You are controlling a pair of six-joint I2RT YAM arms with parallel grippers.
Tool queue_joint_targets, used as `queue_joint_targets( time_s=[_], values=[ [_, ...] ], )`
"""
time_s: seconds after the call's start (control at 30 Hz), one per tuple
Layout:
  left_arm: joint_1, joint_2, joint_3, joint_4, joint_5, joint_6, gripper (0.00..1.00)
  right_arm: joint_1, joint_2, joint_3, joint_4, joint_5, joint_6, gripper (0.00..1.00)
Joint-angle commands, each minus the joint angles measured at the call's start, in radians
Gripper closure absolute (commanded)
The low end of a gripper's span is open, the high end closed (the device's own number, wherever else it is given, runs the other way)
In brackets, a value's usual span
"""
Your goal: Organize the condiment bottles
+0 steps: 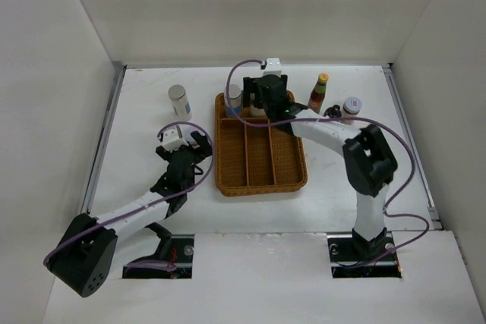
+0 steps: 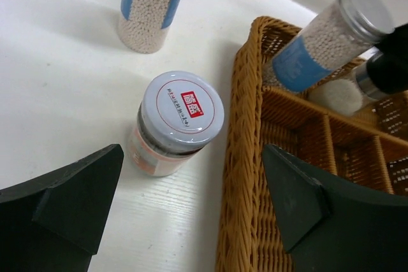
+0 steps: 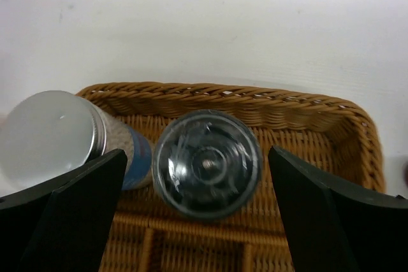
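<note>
White tabletop (image 1: 137, 119), task seemingly a third done: one white silver-capped jar (image 3: 48, 133) and one black-capped bottle (image 3: 207, 164) stand in the brown wicker tray's (image 1: 262, 186) far-edge end, five others outside, left gripper (image 2: 194, 151) and right gripper (image 3: 197, 154) both spread.

two silver-capped jars (image 1: 178, 102), two shakers (image 2: 178, 119), two black-capped bottles (image 3: 207, 164), one yellow-capped sauce bottle (image 1: 318, 95); two stand in the one wicker tray (image 1: 262, 187), two left of it, three right.

A brown wicker tray (image 1: 262, 187) (split into several compartments) sits on the white table (image 1: 137, 111).
</note>
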Motion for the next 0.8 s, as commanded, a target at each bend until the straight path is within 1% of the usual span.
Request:
queue_joint_targets(
  time_s=[0.0,0.03,0.1,0.27,0.4,0.53,0.6,0.63,0.67,0.73,0.77],
  values=[
    [0.019,0.016,0.104,-0.087,-0.022,0.015,0.07,0.002,-0.231,-0.083,0.082,0.009,0.049,0.0],
    [0.03,0.022,0.129,-0.141,-0.022,0.012,0.06,0.002,-0.286,-0.138,0.095,0.009,0.061,0.0],
    [0.038,0.05,0.164,-0.193,-0.027,0.01,0.06,0.002,-0.393,-0.273,0.141,0.014,0.086,0.0],
    [0.056,0.169,0.247,-0.227,-0.04,0.049,0.07,0.028,-0.604,-0.571,0.236,0.035,0.178,0.0],
    [0.07,0.26,0.293,-0.23,-0.06,0.072,0.09,0.068,-0.762,-0.749,0.284,0.049,0.207,0.0],
    [0.07,0.32,0.33,-0.212,-0.059,0.084,0.12,0.097,-0.858,-0.859,0.306,0.043,0.215,0.0],
    [0.08,0.352,0.353,-0.195,-0.063,0.096,0.17,0.12,-0.88,-0.899,0.315,0.04,0.221,0.0],
    [0.087,0.367,0.362,-0.184,-0.063,0.104,0.21,0.129,-0.885,-0.918,0.324,0.04,0.222,0.0],
    [0.088,0.38,0.366,-0.175,-0.063,0.111,0.28,0.135,-0.886,-0.936,0.336,0.04,0.222,0.0],
    [0.088,0.391,0.377,-0.164,-0.063,0.121,0.48,0.137,-0.895,-0.968,0.361,0.04,0.222,0.0],
    [0.084,0.38,0.382,-0.17,-0.065,0.124,0.56,0.137,-0.901,-0.987,0.37,0.042,0.222,0.0]
  ],
)
